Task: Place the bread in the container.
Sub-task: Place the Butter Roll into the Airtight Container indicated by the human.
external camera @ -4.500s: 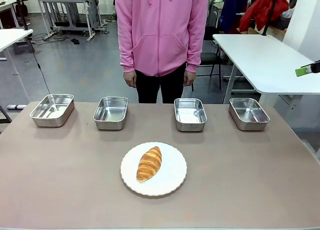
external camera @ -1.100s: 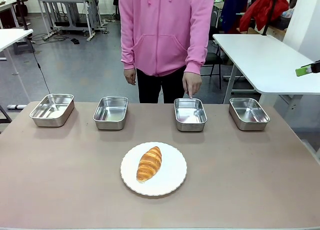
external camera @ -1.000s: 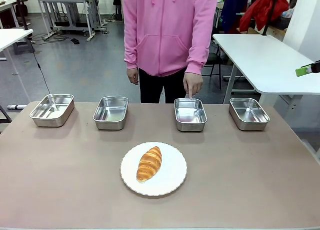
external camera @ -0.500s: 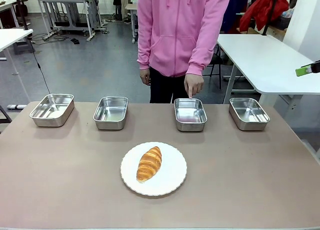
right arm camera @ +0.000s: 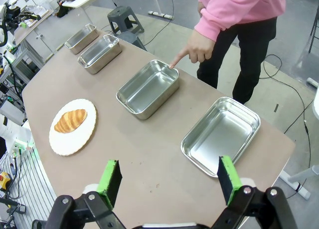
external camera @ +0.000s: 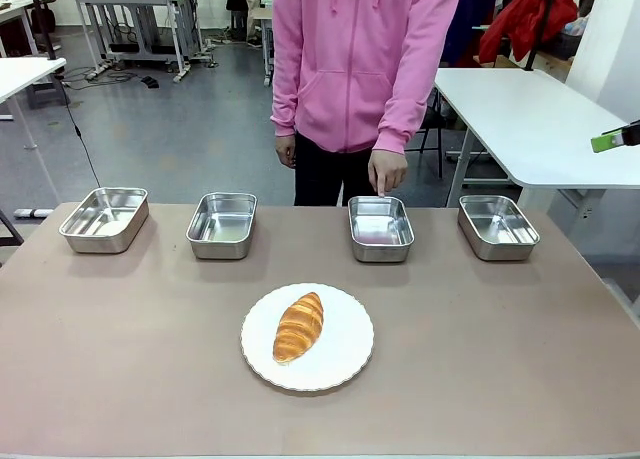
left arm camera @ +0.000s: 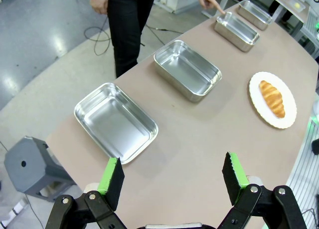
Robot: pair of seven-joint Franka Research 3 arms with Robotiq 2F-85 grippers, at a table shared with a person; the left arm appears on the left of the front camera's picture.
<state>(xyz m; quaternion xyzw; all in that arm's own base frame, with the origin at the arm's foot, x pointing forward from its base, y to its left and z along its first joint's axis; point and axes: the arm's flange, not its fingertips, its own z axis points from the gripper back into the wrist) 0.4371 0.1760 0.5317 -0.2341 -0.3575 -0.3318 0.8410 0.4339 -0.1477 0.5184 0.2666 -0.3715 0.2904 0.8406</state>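
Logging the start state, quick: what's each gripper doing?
Left gripper: open, empty.
Right gripper: open, empty.
Person's hand: pointing at the container.

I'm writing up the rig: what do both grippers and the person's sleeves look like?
The left gripper and right gripper match: black linked jaws with silver pivot bolts, tipped with bright green pads. The person wears a pink hoodie; its long sleeves end in cuffs.
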